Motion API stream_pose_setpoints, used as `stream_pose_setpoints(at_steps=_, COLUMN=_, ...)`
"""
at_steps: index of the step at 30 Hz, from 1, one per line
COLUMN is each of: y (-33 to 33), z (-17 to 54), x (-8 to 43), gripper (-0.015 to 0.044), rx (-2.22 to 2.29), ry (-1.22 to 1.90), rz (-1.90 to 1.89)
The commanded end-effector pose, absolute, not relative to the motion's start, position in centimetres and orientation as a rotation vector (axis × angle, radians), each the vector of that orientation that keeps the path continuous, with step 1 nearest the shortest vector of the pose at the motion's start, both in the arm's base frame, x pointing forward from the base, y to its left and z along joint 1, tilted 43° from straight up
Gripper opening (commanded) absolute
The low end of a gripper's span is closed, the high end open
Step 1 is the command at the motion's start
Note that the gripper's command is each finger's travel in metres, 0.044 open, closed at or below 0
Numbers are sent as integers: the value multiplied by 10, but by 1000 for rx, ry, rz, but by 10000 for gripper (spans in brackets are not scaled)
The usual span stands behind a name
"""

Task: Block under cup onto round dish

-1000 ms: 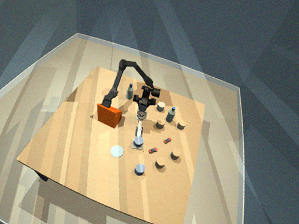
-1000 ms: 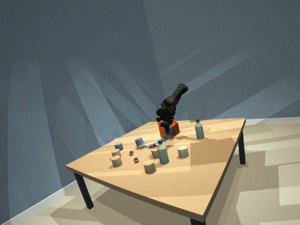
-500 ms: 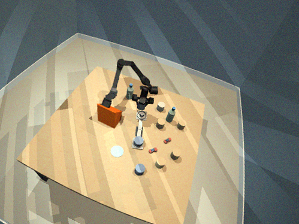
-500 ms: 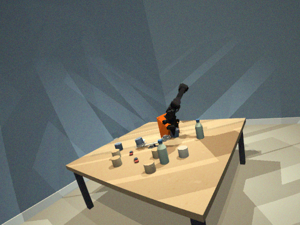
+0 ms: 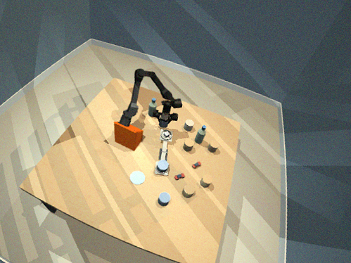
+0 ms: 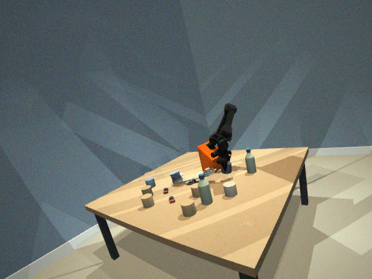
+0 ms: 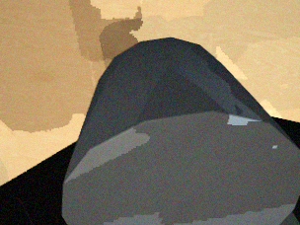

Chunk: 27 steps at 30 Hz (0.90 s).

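My gripper [image 5: 164, 119] [image 6: 225, 165] is shut on a blue cup [image 5: 163, 124] [image 6: 227, 169] [image 7: 173, 163], held just past the far end of the balance [image 5: 165, 147] [image 6: 195, 178]. A small pale block [image 5: 166, 133] [image 6: 208, 170] sits uncovered on the balance's far pan. The other blue cup [image 5: 162, 166] [image 6: 175, 176] stands on the near pan. The balance is tilted, with that cup's end lower. The pale round dish [image 5: 137, 178] lies on the table beside the near end, with nothing on it. The dish is not visible in the exterior view.
An orange box [image 5: 127, 137] [image 6: 207, 158] stands by the arm's base. Two bottles [image 5: 152, 108] [image 5: 200, 135] flank the gripper's area. Several tan cylinders [image 5: 188, 145] [image 5: 188, 192] and two toy cars [image 5: 196, 164] [image 5: 179, 176] are right of the balance. Another blue cup [image 5: 164, 199] [image 6: 150, 182] stands beyond the near pan.
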<state>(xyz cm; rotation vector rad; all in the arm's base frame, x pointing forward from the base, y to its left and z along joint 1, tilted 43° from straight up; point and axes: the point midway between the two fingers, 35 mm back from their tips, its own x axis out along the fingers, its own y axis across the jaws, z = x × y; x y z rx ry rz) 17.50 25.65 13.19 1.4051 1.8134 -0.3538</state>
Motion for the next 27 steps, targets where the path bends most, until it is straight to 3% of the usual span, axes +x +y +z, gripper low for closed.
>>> stream_pose_setpoints(at_steps=1, y=263, z=125, x=173, gripper=0, rx=1408, ry=1812, rz=-356)
stream_pose_setpoints(at_steps=27, y=296, z=89, x=168, gripper=0, rx=1410, ry=1814, rz=-356)
